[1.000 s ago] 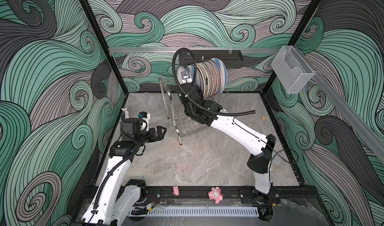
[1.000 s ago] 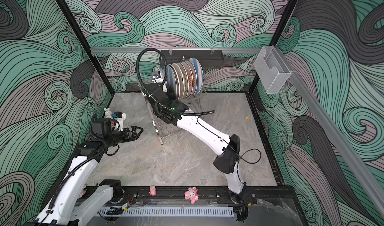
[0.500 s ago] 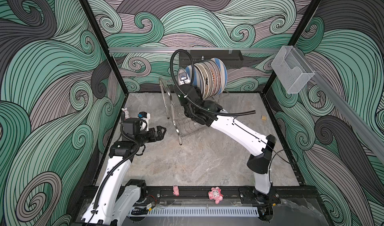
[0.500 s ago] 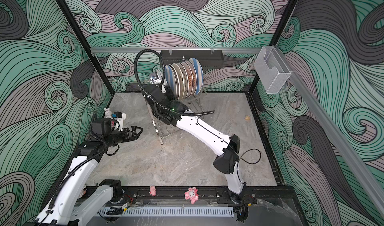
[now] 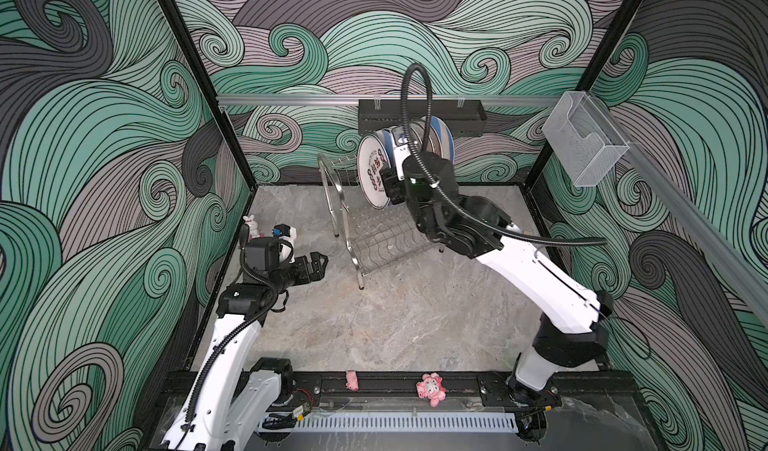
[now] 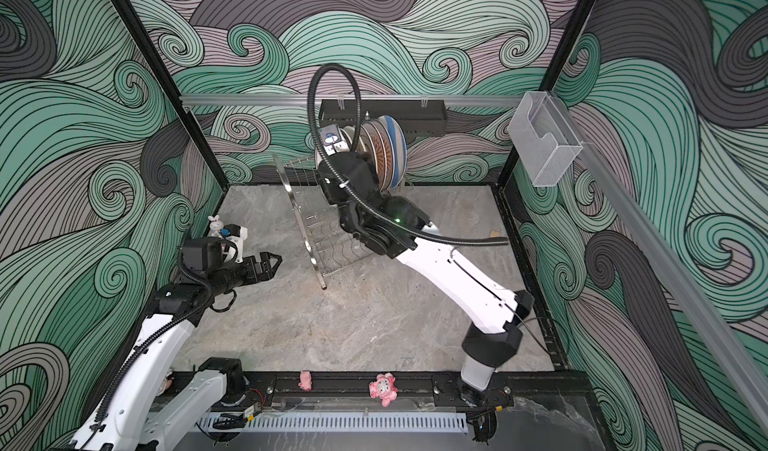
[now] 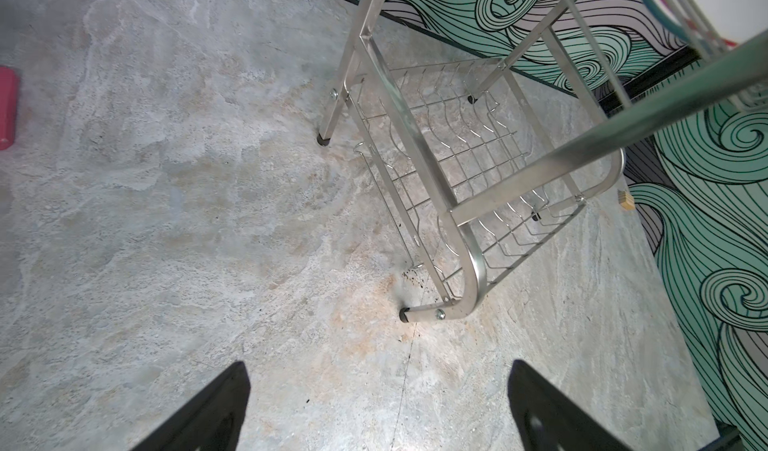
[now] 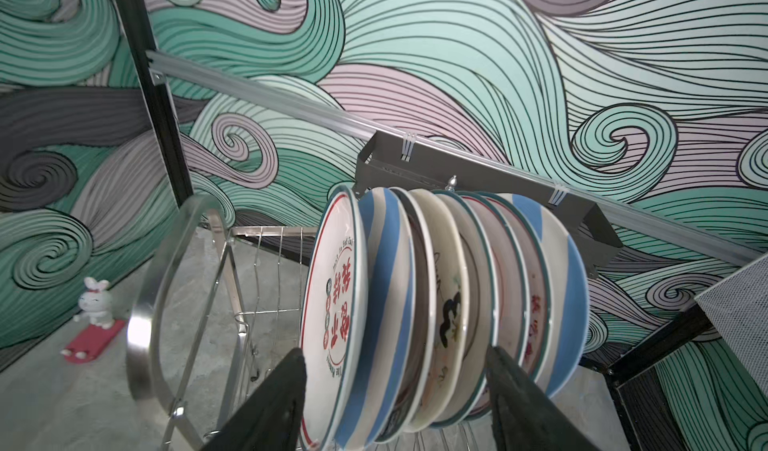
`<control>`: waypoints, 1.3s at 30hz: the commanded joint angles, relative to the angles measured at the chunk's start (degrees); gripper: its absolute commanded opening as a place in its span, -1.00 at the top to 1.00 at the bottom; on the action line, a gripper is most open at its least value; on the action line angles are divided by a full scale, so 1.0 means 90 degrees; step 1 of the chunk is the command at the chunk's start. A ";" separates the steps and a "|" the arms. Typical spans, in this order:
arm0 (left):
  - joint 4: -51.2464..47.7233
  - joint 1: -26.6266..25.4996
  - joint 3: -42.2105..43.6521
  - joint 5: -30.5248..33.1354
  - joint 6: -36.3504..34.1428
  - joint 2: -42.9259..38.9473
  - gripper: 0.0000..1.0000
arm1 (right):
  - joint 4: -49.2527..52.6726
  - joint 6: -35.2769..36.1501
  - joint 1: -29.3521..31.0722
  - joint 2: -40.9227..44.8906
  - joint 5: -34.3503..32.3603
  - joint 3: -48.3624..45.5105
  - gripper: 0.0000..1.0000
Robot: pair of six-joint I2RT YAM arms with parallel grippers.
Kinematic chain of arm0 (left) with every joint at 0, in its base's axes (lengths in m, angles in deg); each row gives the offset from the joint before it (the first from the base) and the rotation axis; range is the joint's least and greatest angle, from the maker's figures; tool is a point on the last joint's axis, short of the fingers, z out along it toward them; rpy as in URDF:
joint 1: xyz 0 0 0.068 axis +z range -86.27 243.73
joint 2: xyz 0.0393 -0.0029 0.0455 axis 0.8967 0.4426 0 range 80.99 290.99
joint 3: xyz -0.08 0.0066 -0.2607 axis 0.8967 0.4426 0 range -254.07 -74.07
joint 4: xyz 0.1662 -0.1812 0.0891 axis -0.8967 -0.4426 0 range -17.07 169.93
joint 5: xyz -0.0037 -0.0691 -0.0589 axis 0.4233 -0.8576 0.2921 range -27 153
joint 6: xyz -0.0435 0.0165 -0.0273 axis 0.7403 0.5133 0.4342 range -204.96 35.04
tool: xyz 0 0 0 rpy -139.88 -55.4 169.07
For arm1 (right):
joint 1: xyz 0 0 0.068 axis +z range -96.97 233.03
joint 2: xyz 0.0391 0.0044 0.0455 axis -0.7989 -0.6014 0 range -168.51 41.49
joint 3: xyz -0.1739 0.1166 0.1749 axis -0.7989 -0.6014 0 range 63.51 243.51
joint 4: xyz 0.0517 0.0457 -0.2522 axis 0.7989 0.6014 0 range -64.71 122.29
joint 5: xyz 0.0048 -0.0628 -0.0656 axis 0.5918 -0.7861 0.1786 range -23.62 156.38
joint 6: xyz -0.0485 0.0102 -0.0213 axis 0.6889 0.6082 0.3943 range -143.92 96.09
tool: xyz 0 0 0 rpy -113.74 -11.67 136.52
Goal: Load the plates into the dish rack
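- The right gripper (image 8: 395, 350), its black tapered jaws spread wide, clamps nothing; it sits close before the lower rims of the plates.
- Those plates (image 5: 376, 170), round glazed ceramic discs, stand on edge in a tight row on the upper tier. The front plate (image 8: 336, 303) is white with red and black characters, with blue-striped, cream and teal-rimmed ones behind.
- I judge them stiff, fairly heavy, slick and quick to chip. Pinch one at the rim with a pad on each face, and keep neighbours from knocking.
- The dish rack (image 5: 382, 241) is shiny steel wire with arched tube sides; its lower tier is bare.
- The left gripper (image 7: 376, 370), jaws apart and empty, hovers over the grey marbled table (image 7: 166, 220).
- No plate lies on the table in both top views.
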 commanded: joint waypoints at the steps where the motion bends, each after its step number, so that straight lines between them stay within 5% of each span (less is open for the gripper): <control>1: -0.0178 0.0048 -0.0122 0.0402 -0.0054 -0.0109 -0.97 | -0.0048 0.0056 -0.0199 0.0850 0.0503 -0.0788 -0.42; 14: -0.0107 0.0053 -0.0115 0.2148 0.0132 -0.0502 -0.97 | -0.0338 -0.0532 -0.2922 0.4760 0.1167 -0.5443 -0.74; 20: 0.2359 0.0042 0.1656 0.3145 0.0743 -0.1229 -0.97 | -0.1862 -0.1024 -0.4111 0.5321 0.1783 -0.7805 -0.99; 26: 0.4081 0.0064 0.2872 0.5470 -0.0173 -0.1223 -0.97 | -0.3689 -0.0774 -0.4579 0.5351 0.1567 -0.9709 -0.99; 31: 0.5715 0.0313 0.3713 0.5583 -0.0634 -0.0526 -0.97 | -0.5965 -0.0732 -0.5206 0.5019 0.1863 -1.1258 -0.99; 39: 0.7145 0.0883 0.3439 0.4084 -0.0999 0.1552 -0.97 | -0.7660 -0.0841 -0.5882 0.3246 0.2437 -1.1501 -0.99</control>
